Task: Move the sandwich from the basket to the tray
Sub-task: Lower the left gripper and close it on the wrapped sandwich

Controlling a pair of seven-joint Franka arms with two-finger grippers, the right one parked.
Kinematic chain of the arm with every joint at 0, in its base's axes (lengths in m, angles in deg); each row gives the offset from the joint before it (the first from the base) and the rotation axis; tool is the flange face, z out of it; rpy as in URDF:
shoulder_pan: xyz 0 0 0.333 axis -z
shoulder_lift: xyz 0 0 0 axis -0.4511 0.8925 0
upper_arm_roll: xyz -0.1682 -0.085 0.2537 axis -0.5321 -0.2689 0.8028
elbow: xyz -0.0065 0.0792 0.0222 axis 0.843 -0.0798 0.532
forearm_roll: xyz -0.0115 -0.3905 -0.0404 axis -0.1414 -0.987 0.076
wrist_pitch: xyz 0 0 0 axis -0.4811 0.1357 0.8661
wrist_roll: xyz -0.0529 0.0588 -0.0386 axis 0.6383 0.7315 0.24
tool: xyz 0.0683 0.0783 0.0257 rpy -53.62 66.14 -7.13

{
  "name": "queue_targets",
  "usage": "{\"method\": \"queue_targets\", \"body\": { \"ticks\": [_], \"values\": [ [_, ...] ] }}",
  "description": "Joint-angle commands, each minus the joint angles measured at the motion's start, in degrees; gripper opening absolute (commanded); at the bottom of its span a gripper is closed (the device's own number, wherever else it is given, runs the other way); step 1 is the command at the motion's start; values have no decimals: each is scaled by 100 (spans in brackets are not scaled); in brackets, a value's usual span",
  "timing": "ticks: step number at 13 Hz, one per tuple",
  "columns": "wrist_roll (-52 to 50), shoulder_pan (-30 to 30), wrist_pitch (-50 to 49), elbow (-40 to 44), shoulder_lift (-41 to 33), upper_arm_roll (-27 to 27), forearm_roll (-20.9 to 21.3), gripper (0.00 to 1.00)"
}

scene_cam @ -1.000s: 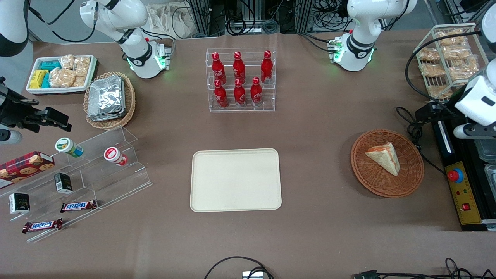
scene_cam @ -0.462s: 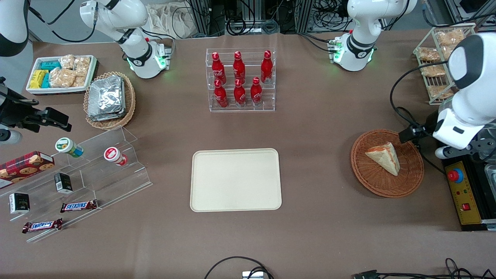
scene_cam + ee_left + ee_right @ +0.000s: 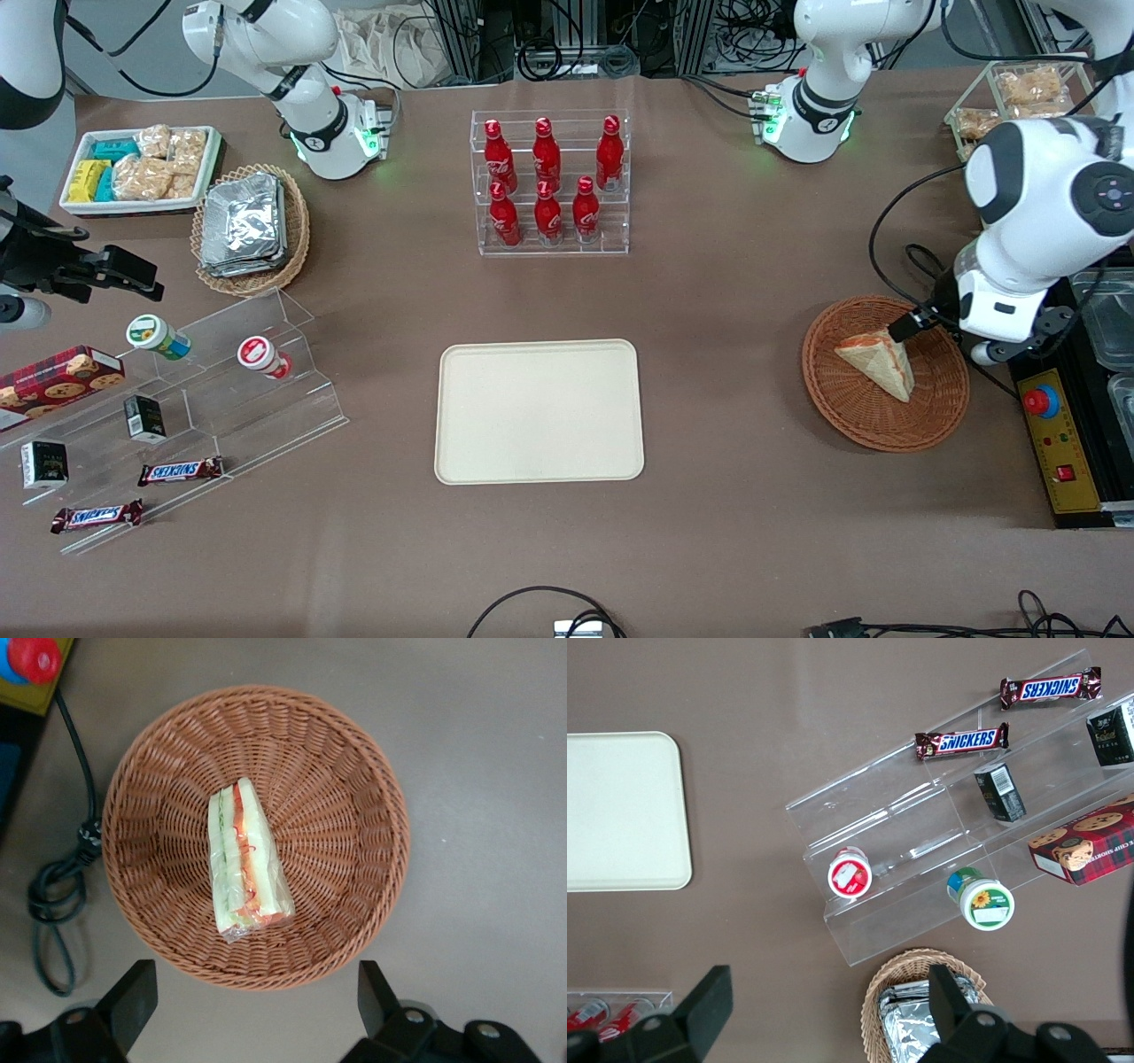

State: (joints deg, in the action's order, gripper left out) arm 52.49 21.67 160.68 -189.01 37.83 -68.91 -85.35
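Brown covering is stretching over the whole bench [image 3: 726, 292], where the basket [image 3: 939, 408] is sitting toward the working arm's end. Inside it the sandwich [image 3: 245, 861] is lying on its side, filling edge facing up. Above the basket the end effector [image 3: 252, 1001] is hanging with its fingers [image 3: 133, 992] spread wide, gripping nothing. Nearer the middle of the bench, the tray [image 3: 539, 411] is lying bare

Red bottles [image 3: 549, 186] stand in a clear rack on the counter [image 3: 709, 532], with Snickers bars [image 3: 182, 470] on a stepped rack.
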Motion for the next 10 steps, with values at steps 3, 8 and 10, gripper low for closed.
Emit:
{"method": "queue_targets", "body": {
  "ticks": [3, 8, 10],
  "values": [
    [-366, -284, 805, -640, -88, -23, -26, 100],
    [-1050, -408, 1729, -1107, 245, -23, -26, 100],
    [-1376, -391, 1940, -1125, 421, -32, -26, 100]
  ]
}}
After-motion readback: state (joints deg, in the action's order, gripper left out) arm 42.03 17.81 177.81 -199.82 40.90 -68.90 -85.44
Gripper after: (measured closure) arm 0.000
